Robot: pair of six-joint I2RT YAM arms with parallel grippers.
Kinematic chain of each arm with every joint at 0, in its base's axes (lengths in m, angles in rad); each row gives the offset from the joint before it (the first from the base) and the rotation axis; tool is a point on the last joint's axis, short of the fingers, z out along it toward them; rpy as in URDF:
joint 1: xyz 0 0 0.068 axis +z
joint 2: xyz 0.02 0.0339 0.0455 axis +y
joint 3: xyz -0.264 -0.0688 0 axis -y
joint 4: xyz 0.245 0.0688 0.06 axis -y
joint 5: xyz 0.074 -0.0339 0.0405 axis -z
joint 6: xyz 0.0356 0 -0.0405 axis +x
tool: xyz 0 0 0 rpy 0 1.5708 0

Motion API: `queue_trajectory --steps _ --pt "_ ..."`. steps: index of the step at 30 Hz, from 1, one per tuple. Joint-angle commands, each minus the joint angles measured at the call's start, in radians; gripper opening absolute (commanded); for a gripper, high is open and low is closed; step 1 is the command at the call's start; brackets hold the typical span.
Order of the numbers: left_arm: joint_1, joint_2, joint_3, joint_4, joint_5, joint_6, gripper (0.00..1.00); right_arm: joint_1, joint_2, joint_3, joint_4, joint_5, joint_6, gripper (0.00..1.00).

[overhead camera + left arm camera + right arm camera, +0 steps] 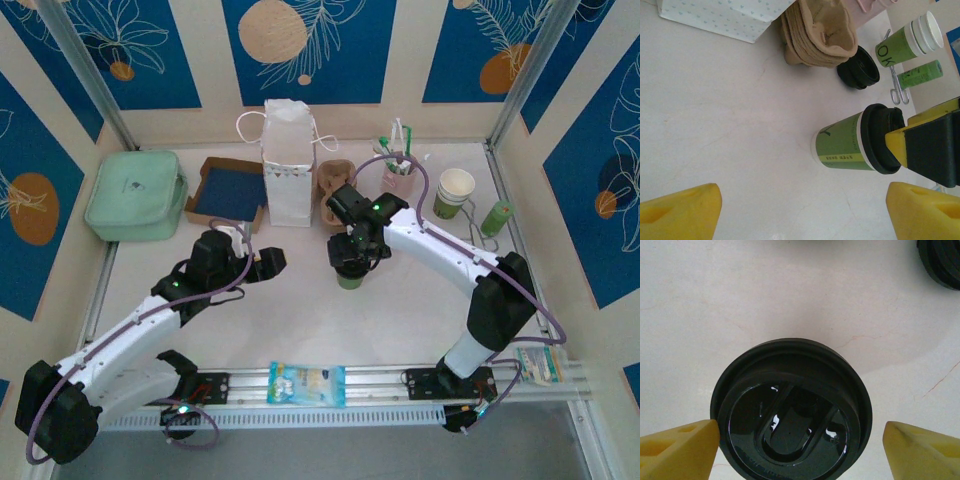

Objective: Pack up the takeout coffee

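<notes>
My right end effector [801,429] hangs straight above the coffee cup [790,410]. Its fingers are spread wide to either side of the black lid and grip nothing; one fingertip sits right at the lid's rim, the other stands off from it. The cup stands upright on the tabletop [715,290], about mid-table. A stack of spare black lids [858,68] lies near it. Past those is a pile of cardboard cup carriers [820,32], just beside the white paper bag [288,165]. My left end effector [804,200] is also wide open and empty, high over the tabletop to the cup's left, facing it. Off to the right stand an open cup [455,192], a green tube [496,217] and a pink cup of stirrers [400,178].
</notes>
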Motion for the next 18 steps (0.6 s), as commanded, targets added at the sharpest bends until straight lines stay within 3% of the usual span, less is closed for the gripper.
queue_trajectory --steps 1,18 --pt "0.01 -0.019 0.006 -0.011 0.004 0.005 0.86 0.013 -0.044 -0.015 -0.008 -0.018 0.047 0.87" --pt "0.016 -0.025 -0.009 -0.011 -0.001 0.005 0.85 0.038 -0.002 -0.02 -0.001 0.0 0.075 0.85"
